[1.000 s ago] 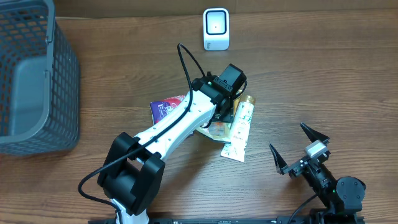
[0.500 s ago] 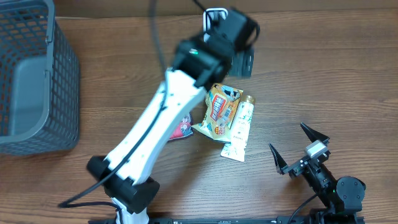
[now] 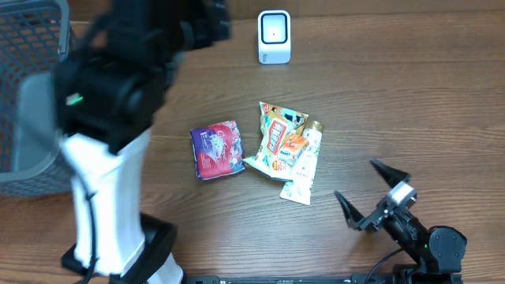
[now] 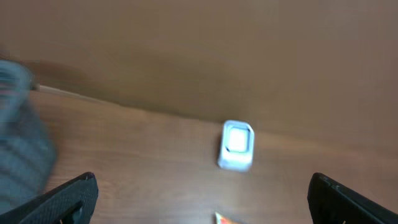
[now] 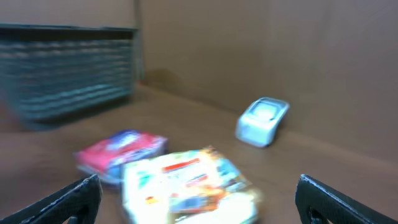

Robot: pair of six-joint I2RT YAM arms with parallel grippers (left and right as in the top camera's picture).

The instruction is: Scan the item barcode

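The left arm [image 3: 106, 181] stands tall and close under the overhead camera, its white link upright and its black wrist blurred at top left. The left gripper [image 4: 204, 186] has its jaws spread wide and empty. The right arm [image 3: 430, 244] sits low at the near right edge, and the right gripper [image 3: 355, 179] is likewise agape, holding nothing.

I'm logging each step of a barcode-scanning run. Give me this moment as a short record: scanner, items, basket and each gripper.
scanner: white scanner, upright, far side, middle
items: purple packet lying apart; yellow snack bag overlapping a white tube
basket: grey basket at far left, partly hidden by the blurred left arm
left gripper: open, holding nothing, facing the scanner
right gripper: open, holding nothing, near side, right of the items
item at scanner: none
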